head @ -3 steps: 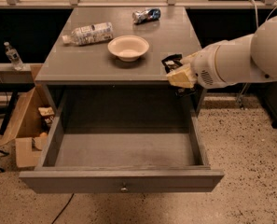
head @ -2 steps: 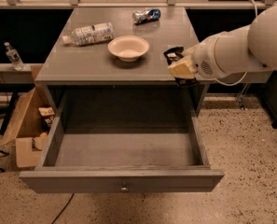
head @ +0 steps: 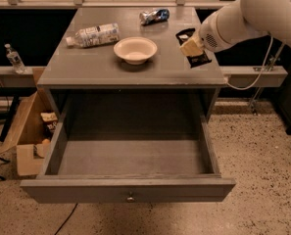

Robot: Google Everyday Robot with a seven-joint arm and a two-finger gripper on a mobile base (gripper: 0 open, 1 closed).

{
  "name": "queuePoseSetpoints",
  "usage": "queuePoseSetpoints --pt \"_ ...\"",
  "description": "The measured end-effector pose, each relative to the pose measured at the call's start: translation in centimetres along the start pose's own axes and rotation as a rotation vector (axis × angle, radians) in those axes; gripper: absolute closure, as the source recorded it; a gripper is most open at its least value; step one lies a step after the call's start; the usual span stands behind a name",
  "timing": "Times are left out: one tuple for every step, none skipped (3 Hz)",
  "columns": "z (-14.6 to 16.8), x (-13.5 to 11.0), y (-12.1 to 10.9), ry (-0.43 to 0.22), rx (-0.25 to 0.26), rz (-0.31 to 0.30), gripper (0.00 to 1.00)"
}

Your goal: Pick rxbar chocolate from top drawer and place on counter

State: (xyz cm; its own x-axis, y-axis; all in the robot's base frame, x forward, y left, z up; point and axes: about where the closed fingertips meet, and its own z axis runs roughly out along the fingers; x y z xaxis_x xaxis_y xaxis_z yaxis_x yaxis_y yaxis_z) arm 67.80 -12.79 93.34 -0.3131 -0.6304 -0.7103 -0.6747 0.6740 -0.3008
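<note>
My gripper (head: 191,47) is at the right side of the counter (head: 101,62), some way above its surface, shut on the rxbar chocolate (head: 200,59). The bar is a flat black wrapper held tilted; its lower end sticks out below the tan fingers and its upper end shows behind them. The top drawer (head: 130,190) is pulled fully open below the counter, its inside bare, with a small round knob (head: 130,198) on its front panel.
On the counter are a white bowl (head: 135,49) in the middle, a plastic bottle (head: 93,35) lying at the left and a crushed blue-silver can (head: 154,16) at the back. A cardboard box (head: 30,131) stands on the floor at the left.
My gripper has risen and moved back over the right side of the counter, carrying the rxbar chocolate with it. The drawer has stayed open.
</note>
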Motion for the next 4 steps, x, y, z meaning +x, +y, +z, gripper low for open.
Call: queuePoseSetpoints --pt "2.5 0.1 -1.9 0.012 -0.038 0.041 0.81" --pt "4.8 0.3 -2.7 0.018 -0.089 0.074 0.57" --pt "6.5 0.9 -2.8 0.017 -0.131 0.106 0.34" --pt "7.9 1.8 -2.6 0.019 -0.173 0.137 0.05"
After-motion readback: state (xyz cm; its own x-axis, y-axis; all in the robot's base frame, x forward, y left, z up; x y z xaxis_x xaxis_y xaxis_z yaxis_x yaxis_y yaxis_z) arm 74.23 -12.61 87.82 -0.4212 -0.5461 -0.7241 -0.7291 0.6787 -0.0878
